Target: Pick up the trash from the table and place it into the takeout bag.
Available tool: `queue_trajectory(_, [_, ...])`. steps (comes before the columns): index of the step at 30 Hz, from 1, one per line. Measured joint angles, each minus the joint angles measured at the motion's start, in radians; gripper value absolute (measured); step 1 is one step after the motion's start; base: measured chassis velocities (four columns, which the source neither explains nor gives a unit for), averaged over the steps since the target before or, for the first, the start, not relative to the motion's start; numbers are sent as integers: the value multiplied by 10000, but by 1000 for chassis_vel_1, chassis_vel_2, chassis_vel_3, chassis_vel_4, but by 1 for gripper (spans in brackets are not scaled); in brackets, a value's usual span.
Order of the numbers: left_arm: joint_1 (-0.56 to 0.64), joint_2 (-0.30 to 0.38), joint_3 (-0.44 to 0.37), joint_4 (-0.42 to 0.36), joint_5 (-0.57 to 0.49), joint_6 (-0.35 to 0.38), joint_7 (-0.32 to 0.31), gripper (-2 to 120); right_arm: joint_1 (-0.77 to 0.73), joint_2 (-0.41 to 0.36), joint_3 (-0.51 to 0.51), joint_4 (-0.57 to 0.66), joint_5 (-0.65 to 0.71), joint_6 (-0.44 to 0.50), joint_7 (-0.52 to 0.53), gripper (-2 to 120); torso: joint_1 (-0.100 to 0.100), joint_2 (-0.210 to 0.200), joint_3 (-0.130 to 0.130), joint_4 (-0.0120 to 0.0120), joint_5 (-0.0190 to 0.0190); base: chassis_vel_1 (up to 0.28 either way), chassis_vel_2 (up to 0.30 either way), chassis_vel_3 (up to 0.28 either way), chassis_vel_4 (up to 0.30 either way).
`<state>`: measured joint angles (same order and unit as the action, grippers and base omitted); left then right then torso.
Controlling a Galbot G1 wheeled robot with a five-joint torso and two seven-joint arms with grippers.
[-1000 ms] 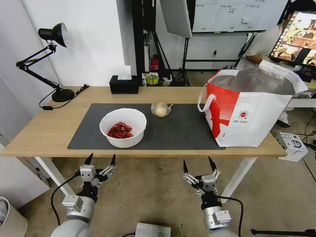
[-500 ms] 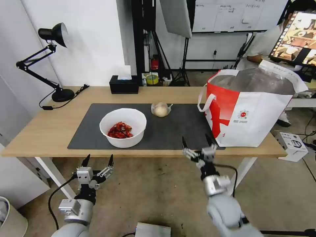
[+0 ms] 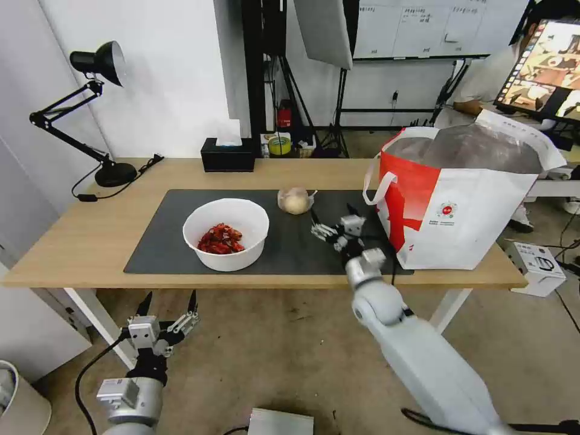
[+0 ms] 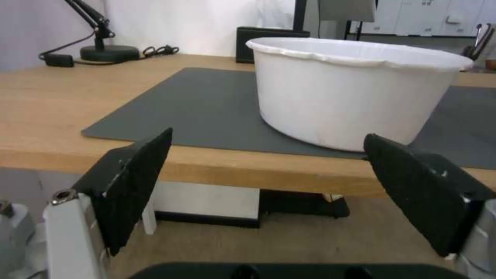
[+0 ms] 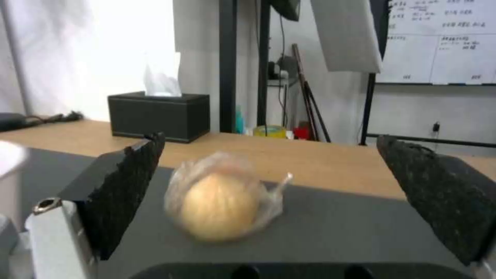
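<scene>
Over on the left, a black desk lamp (image 3: 90, 103) stands at the far corner of the light-wood table (image 3: 84, 241), its cord trailing along the wood. Below the table's front edge on that side, the left gripper (image 3: 168, 300) hangs out over the floor, fingers spread wide and holding nothing; its wrist view looks up at the table edge and the side of the bowl. A dark grey mat (image 3: 163, 241) covers the middle of the tabletop. On the left part of it sits the white round bowl (image 3: 226, 234) with a heap of red shells (image 3: 219, 239) in the bottom. Behind the mat, at the back edge of the table, is a black tissue box (image 3: 228, 155) with a white tissue sticking up. Just right of the bowl and farther back on the mat lies the clear bag with a beige lump (image 3: 295, 200), its knotted end pointing right. The right gripper (image 3: 331, 219) is up over the mat, near that bag on its front right side but not touching it, fingers wide apart and empty; in the right wrist view the bag lies between the two black fingertips (image 5: 129, 186), a way ahead of them. At the right end of the table stands the white-and-red takeout bag (image 3: 459, 217), mouth open, foil lining showing, one white loop handle hanging toward the mat.
</scene>
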<state>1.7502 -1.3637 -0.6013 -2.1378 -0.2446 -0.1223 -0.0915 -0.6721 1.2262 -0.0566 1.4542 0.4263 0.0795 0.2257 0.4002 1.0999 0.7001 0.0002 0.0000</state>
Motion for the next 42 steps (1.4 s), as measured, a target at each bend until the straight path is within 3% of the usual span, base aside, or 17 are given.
queue_trajectory(6, [121, -12, 6, -30, 108, -39, 7, 100, 1647, 344, -604, -1499, 646, -755, -59, 100, 0, 0, 0, -1, 0, 0, 0, 0, 0])
queue_trajectory(15, [268, 13, 41, -47, 250, -65, 11, 100, 2594, 1040, -845, -2752, 970, -1975, -241, 100, -1, 0, -1, -2, 0, 0, 0, 0, 0])
queue_trajectory(27, [320, -2, 54, -27, 355, -138, 17, 100, 3097, 1755, -916, -3575, 969, -2791, -278, 100, -1, 0, -1, -1, -1, 0, 0, 0, 0])
queue_trajectory(32, [362, -76, 39, -36, 399, -161, 21, 100, 3469, 2523, -865, -4472, 698, -3238, 101, 100, -2, 1, -1, 1, -2, 0, 0, 0, 0])
queue_trajectory(38, [360, -137, 23, -39, 420, -184, 23, 100, 3451, 2763, -848, -4962, 276, -3423, 395, 100, -2, 1, -2, -2, 0, 0, 0, 0, 0])
queue_trajectory(42, [340, -112, -29, -46, 418, -187, 24, 100, 3430, 2892, -824, -5263, 90, -3433, 562, 93, -2, 1, -1, -2, 0, 0, 0, 0, 0])
